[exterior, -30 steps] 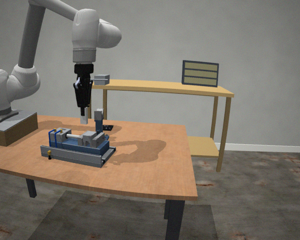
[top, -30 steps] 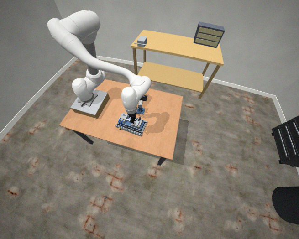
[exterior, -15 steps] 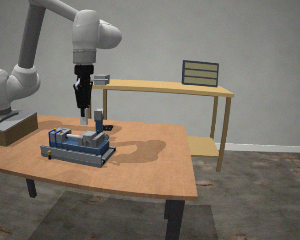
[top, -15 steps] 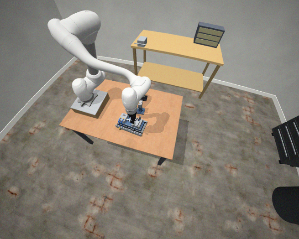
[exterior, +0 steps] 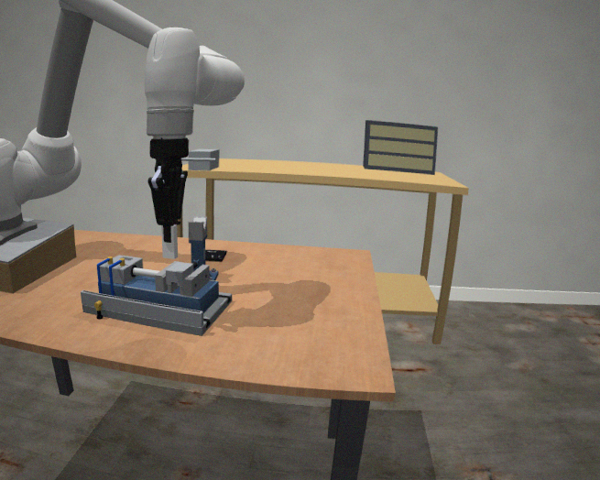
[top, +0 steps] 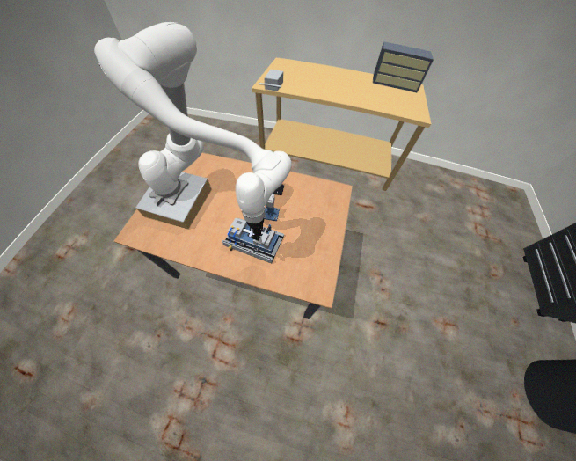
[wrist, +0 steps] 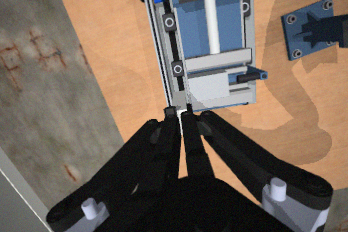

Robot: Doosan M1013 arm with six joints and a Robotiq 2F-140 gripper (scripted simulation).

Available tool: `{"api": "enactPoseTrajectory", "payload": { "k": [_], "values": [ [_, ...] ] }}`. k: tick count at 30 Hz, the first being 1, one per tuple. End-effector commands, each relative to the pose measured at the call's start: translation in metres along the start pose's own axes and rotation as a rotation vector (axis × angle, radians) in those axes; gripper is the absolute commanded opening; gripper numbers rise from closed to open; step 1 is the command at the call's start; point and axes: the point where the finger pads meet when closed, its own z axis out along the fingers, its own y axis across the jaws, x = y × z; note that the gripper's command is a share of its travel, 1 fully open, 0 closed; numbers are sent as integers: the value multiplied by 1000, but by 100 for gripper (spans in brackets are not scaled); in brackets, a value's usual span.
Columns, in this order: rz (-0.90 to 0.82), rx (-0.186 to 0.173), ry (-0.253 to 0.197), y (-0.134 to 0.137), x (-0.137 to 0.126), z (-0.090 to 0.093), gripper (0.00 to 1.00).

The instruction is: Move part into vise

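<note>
The part, a light grey block (exterior: 179, 270) (wrist: 207, 86), sits between the jaws of the blue and grey vise (exterior: 145, 294) (wrist: 195, 30), slot facing down. The moving jaw (wrist: 218, 60) on the white rod stands on one side, the fixed jaw (exterior: 200, 281) (wrist: 241, 95) on the other. The work stop (wrist: 248, 77) points at the block's end. Exact contact with jaw and stop, and the low bars, cannot be made out. My gripper (top: 256, 237) (exterior: 169, 240) (wrist: 180, 100) is shut in the air above the vise, touching nothing. A pale piece at its tips looks like finger pads.
The V-block (exterior: 197, 230) stands on a blue post behind the vise. A small dark plate (exterior: 215, 255) (top: 279, 189), apparently the infeed plate, lies behind it with no block visible on it. Blue hoses (exterior: 99, 276) and a grey rail (exterior: 145, 312) flank the vise.
</note>
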Motion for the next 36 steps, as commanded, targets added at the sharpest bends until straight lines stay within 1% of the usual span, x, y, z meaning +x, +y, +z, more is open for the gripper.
{"api": "enactPoseTrajectory", "payload": {
  "k": [1, 15, 25, 36],
  "values": [
    [-4, -1, 0, -1, 2, 6, 0],
    [-4, -1, 0, -1, 1, 25, 0],
    [-4, -1, 0, -1, 1, 29, 0],
    [-4, -1, 0, -1, 1, 30, 0]
  ]
}}
